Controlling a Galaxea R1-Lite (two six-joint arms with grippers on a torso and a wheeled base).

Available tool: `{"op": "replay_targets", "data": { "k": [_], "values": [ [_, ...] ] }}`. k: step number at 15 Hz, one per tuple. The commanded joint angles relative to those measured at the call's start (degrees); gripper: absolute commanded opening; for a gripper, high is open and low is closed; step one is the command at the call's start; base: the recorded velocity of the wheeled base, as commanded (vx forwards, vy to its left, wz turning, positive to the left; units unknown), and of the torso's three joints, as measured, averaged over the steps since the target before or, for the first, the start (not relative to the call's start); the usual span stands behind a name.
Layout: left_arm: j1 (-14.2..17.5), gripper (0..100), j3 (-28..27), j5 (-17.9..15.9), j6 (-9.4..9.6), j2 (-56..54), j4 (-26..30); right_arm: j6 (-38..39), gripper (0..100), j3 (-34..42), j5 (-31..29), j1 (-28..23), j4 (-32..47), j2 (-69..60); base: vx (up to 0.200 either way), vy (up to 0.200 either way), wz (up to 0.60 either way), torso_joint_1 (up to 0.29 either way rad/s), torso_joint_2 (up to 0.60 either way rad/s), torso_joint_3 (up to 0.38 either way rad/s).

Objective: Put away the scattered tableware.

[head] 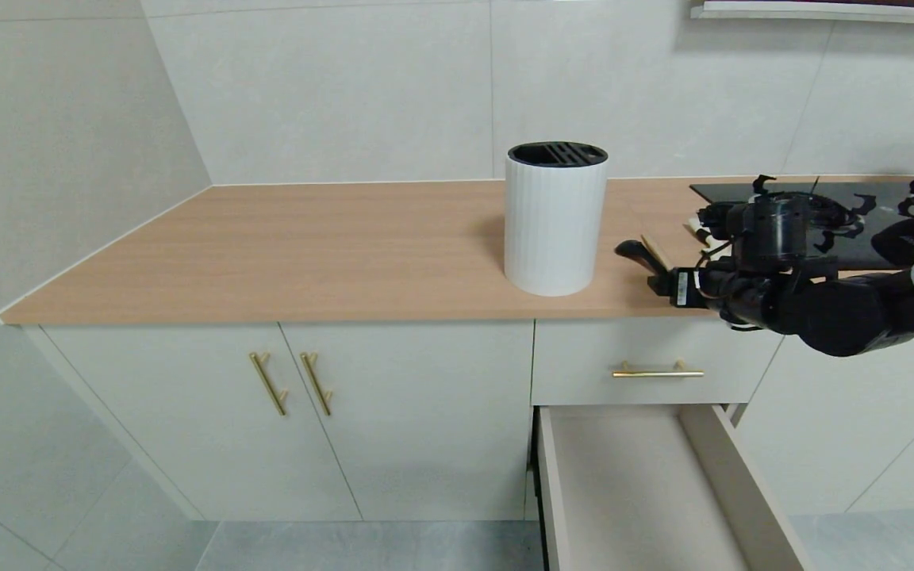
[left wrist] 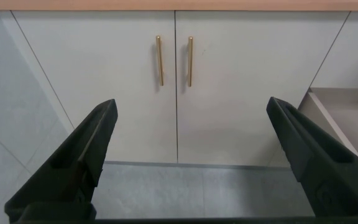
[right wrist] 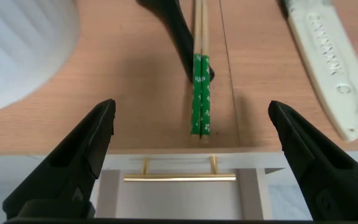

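**Desk:** What's in the shot?

**Photographer:** Kitchen countertop, a white ribbed holder standing on it. Just to the holder's right lie a pair of chopsticks with green ends, side by side near the counter's front edge. A black spoon lies against them on the holder side, and a white utensil on the far side.

**Desk:** And the arms?

**Photographer:** The right gripper hangs at the counter edge right of the holder, jaws spread wide and empty, the green ends centred in the gap. The left gripper, equally wide and empty, is below and left of the holder, facing the cupboard doors.

**Desk:** Tricky pickup?

**Photographer:** Probably. The sticks look light, stiff, thin and smooth, so they are likely to roll or split apart. Best pinched together across the green section, clear of the spoon.
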Motion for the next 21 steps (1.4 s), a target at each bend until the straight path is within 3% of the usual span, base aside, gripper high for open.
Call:
{"op": "replay_targets", "data": {
  "k": [1, 12, 13, 21],
  "values": [
    [0.0, 100, 0.0, 0.02, -0.01, 0.09, -0.02, 0.01, 100, -0.81, -0.21, -0.81, -0.03, 1.51, 0.0, 0.0, 0.0, 0.0, 0.0, 0.0],
    [0.0, 100, 0.0, 0.02, -0.01, 0.0, -0.11, 0.01, 100, -0.9, -0.21, -0.9, -0.12, 2.74, 0.0, 0.0, 0.0, 0.0, 0.0, 0.0],
    [0.0, 100, 0.0, 0.02, -0.01, 0.09, -0.11, 0.1, 0, -0.9, -0.21, -0.9, -0.21, 2.65, 0.0, 0.0, 0.0, 0.0, 0.0, 0.0],
    [0.0, 100, 0.0, 0.02, -0.01, 0.09, -0.02, 0.01, 0, -0.46, -0.3, -0.9, -1.61, 2.04, 0.0, 0.0, 0.0, 0.0, 0.0, 0.0]
  ]
}}
